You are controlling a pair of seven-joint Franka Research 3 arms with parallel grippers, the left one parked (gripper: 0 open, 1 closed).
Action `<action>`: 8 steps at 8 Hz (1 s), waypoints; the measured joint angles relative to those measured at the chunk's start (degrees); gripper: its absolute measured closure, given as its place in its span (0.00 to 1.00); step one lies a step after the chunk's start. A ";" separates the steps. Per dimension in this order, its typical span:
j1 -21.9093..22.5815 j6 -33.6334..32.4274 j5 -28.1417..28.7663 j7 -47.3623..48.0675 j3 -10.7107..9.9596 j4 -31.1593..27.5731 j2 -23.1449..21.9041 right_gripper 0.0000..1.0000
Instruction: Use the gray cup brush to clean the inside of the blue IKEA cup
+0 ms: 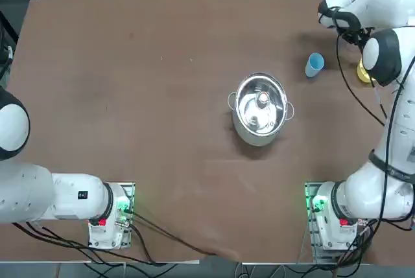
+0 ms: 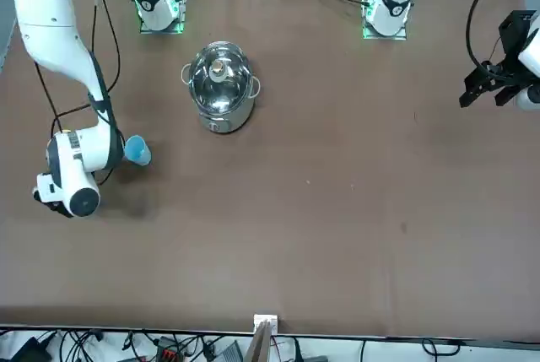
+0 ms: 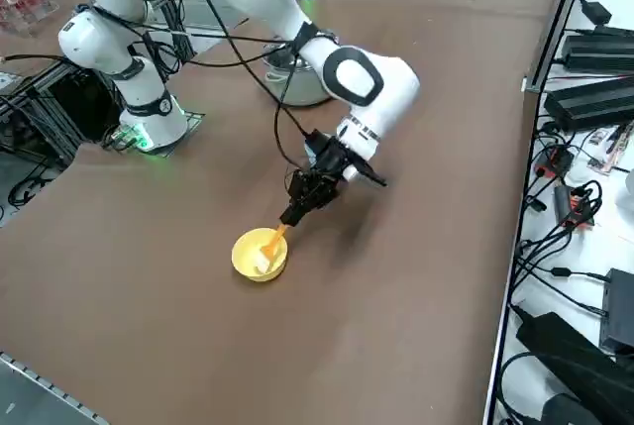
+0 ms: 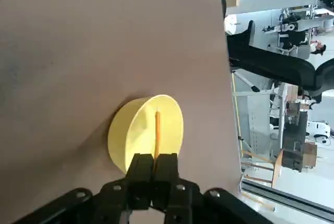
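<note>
One step looks done: your right gripper (image 4: 156, 162) is clenched on the gray cup brush (image 4: 157, 132), its far end inside the yellow cup (image 4: 136, 130) just beyond the fingertips. The blue IKEA cup (image 1: 314, 65), nearby, is not yet brushed.

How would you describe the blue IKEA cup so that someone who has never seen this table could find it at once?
Start from the steel pot in the middle of the brown table, then look towards the working right arm's side, farther from the bases. The blue IKEA cup stands there upright, a small light-blue tumbler without a handle. The yellow cup, where the right end effector grips the gray cup brush, stands upright.
</note>
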 joint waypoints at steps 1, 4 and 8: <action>-0.09 -0.62 0.53 -2.00 -0.03 0.81 -1.27 0.97; -0.17 -3.75 8.08 -12.93 -0.10 1.66 -8.70 0.97; 0.35 -6.10 19.82 -22.69 3.98 1.62 -17.40 0.97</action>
